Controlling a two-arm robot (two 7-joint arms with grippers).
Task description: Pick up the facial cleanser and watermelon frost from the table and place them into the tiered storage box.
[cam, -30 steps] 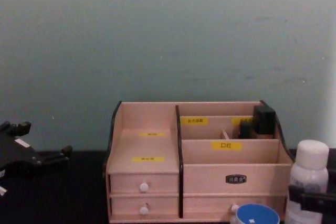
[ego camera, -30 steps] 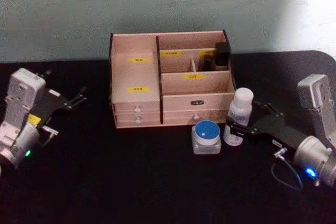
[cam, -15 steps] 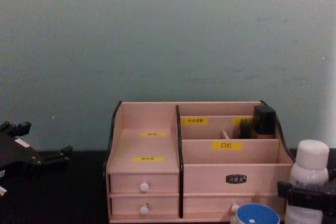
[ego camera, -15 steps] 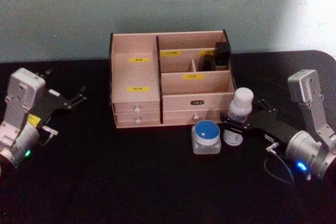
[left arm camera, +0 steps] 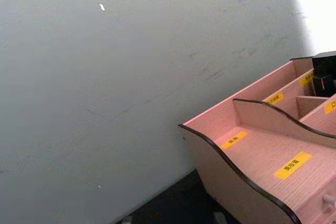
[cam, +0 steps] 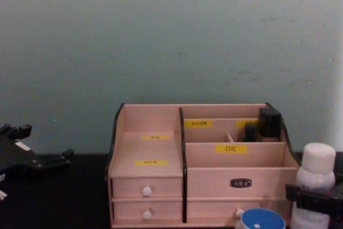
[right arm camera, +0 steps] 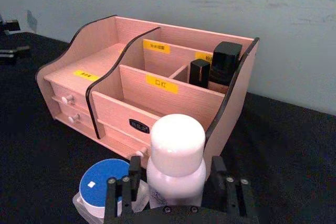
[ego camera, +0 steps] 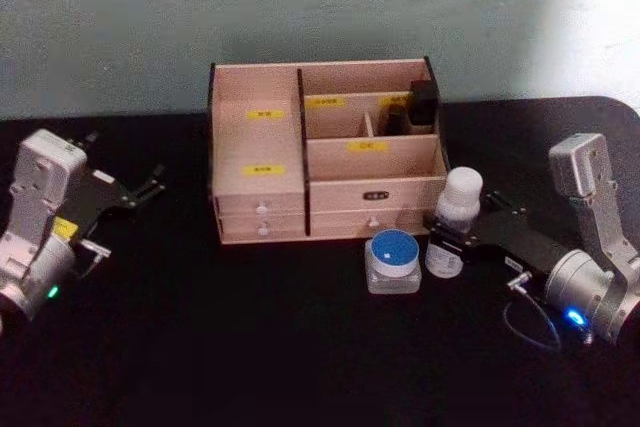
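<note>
Bottle [ego camera: 461,192] and blue-lidded jar [ego camera: 392,252] both stood before the tiered storage box [ego camera: 260,117], neither stowed. The right gripper [ego camera: 450,235] straddled the bottle, jaws spread, no lift yet; the left gripper [ego camera: 125,162] waited, also spread, well left of the box.

a yellow label [cam: 231,148] on the back wall of the tiered storage box's [cam: 147,178] low right compartment read "口红". the other yellow labels [cam: 150,162] and the dark plate [cam: 240,183] on that compartment's front wall were too small to read.
</note>
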